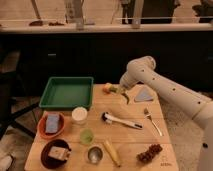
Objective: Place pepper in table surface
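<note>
Pepper held above the far edge of the table surface, gripper closed on it.

You see the slim, curved, light-green pepper pinched in the gripper, whose fingers are clamped shut around it, hanging well above the tan wood-grain table surface near its far edge. Just beside it on the left sits a small orange-and-yellow rounded item; on the right lies a pale triangular piece. Further out you find the green rectangular tray, a white cup, a white-handled brush, a metal fork and the yellow elongated vegetable.
</note>
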`<state>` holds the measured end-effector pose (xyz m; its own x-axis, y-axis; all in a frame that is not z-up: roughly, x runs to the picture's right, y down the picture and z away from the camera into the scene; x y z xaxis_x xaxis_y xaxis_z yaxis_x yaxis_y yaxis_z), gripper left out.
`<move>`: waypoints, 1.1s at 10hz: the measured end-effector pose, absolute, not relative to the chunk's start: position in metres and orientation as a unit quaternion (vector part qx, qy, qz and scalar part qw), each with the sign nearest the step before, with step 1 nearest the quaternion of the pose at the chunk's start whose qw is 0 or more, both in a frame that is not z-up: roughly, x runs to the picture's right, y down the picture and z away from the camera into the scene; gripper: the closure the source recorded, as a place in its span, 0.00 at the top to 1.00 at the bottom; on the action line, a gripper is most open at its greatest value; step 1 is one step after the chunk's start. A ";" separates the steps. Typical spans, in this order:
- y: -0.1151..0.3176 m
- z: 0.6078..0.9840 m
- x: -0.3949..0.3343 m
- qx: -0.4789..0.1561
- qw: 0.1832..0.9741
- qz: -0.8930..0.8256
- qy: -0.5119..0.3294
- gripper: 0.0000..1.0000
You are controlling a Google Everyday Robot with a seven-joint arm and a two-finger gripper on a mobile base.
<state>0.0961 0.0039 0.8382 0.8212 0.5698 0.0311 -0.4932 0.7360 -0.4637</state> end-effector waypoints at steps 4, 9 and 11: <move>0.004 0.862 0.094 -0.242 0.915 0.310 -0.087 0.00; 0.018 0.912 0.098 -0.276 0.893 0.349 -0.068 0.00; 0.026 0.921 0.103 -0.288 0.888 0.355 -0.053 0.00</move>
<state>0.1025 0.0255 0.9211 0.7427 0.6605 -0.1101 -0.5994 0.5825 -0.5491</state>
